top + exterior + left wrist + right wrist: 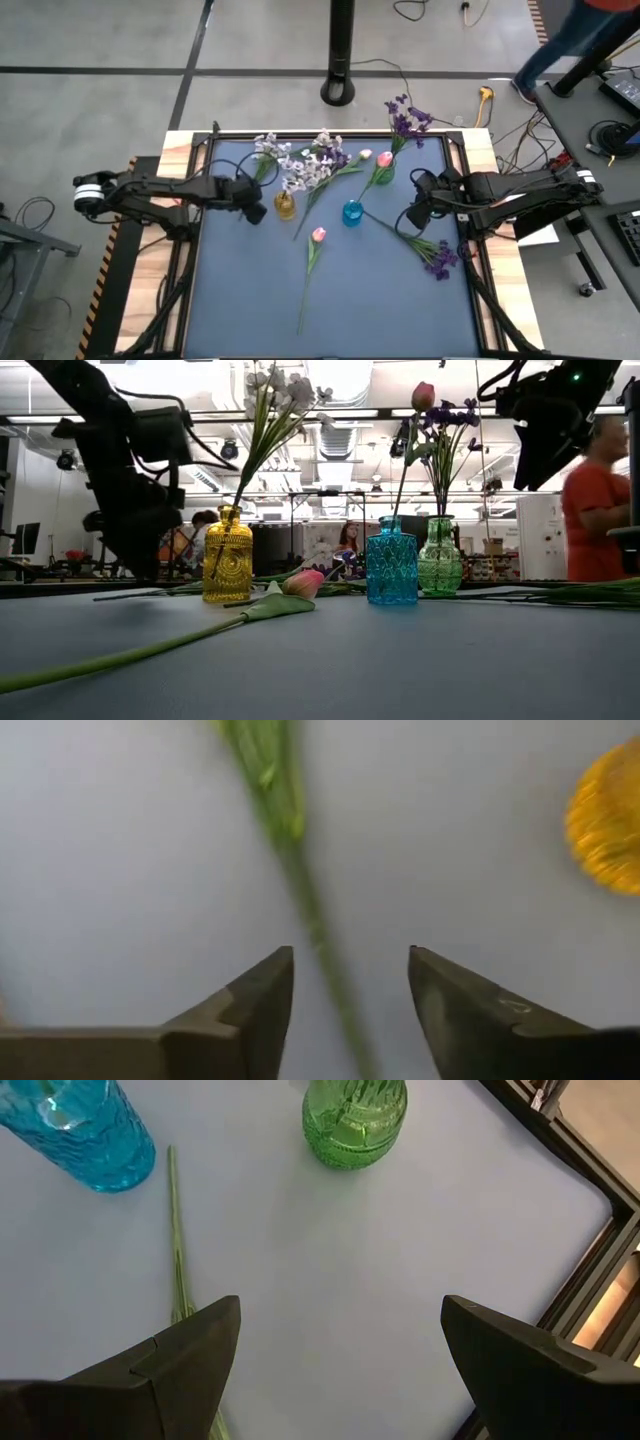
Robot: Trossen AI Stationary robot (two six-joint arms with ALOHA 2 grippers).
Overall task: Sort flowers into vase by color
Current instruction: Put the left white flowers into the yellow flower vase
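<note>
My left gripper (256, 210) (350, 952) hovers open just left of the yellow vase (285, 206), which holds white sprays (275, 390). A blurred green stem (300, 870) runs between its fingers, untouched; whose stem it is I cannot tell. My right gripper (408, 218) (340, 1300) is open above the mat, right of the blue vase (75, 1125) and near the green vase (355, 1120). A dark purple spray (440, 258) lies on the mat, its stem (178, 1230) passing the right gripper's finger. Dark purple blossoms (408, 122) stand in the green vase. A pink tulip (423, 396) rises from the blue vase.
A pink tulip (318, 235) lies on the mat near the middle, its stem reaching toward the near edge. White and lilac sprays (310, 170) and another pink bud (365, 155) lie behind the vases. A raised frame (590, 1260) borders the mat. People stand beyond the table (595, 500).
</note>
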